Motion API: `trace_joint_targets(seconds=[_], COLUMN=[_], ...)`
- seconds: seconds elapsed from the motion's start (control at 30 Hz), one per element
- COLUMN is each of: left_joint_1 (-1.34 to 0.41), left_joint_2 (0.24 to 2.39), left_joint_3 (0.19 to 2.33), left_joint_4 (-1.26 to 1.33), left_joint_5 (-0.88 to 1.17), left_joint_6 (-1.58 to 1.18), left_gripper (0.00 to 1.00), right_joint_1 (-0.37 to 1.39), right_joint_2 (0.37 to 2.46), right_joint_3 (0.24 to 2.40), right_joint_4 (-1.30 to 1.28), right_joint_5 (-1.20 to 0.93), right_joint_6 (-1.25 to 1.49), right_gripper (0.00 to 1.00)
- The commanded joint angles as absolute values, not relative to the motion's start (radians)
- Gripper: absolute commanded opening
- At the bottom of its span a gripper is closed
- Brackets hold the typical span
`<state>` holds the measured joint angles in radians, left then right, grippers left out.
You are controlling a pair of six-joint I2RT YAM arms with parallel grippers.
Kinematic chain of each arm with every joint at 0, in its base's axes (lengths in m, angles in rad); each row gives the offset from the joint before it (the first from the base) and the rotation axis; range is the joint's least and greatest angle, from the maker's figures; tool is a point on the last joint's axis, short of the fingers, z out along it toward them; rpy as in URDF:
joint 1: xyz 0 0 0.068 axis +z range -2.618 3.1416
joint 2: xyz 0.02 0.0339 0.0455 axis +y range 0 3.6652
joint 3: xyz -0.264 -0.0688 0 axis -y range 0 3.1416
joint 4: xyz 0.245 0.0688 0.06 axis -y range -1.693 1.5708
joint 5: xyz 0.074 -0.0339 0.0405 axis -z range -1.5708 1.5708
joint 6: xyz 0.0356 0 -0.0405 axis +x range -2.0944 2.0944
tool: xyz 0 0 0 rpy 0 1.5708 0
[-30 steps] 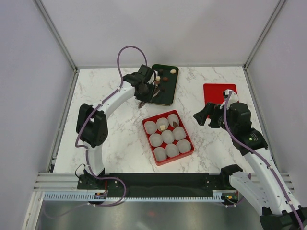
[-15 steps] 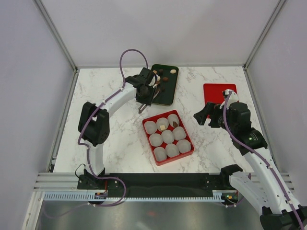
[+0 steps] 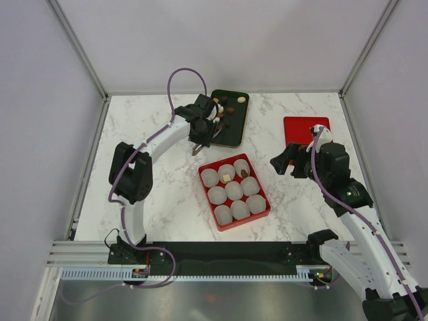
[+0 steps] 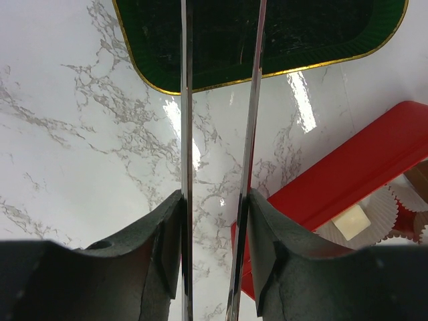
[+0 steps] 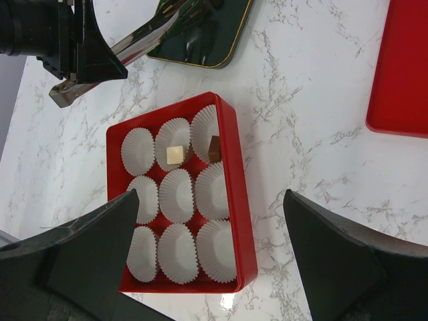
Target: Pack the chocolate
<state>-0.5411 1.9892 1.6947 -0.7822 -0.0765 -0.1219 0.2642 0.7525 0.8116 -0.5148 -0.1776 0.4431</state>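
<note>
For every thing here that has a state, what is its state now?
left gripper: shut on the tongs.
tongs: held, blades reaching over the green tray; tips out of sight.
right gripper: open, empty.
red box: open.
paper cups: two hold chocolates, seven empty.
green tray: holds several chocolates.
red lid: lying flat, apart from the box.

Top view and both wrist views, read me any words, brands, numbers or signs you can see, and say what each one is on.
No readable text in any view.
Red box, green tray, flat red panel, metal tongs: all plain, no print.
Left arm's base: a tiny coloured spot beside it, too small to read.
</note>
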Motion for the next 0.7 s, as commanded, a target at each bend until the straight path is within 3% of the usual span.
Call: trace_joint_targets(seconds=[0.0,0.37,0.67], left_joint_1=[-0.545,-0.545,-0.552], left_joint_2=[2.006,2.006,1.833], left_joint_3=[1.727,1.73,1.671], left_joint_4=[-0.753,-0.793,-0.854], left_joint_5=[-0.051,-0.043,-0.037], left_joint_6=[-0.069,-0.081,-0.097], left_gripper=[0.48,0.38,0.34], right_joint_1=[0.262,0.264,0.262], right_joint_2=[0.759,0.752,0.749], right_joint_3=[0.844,0.853,0.876], right_joint_4=[-0.482,-0.485,-0.497], right_joint_5=[-0.166,-0.16,-0.164], right_joint_6=[0.425,0.422,0.425], right_gripper=[0.98,0.98,0.98])
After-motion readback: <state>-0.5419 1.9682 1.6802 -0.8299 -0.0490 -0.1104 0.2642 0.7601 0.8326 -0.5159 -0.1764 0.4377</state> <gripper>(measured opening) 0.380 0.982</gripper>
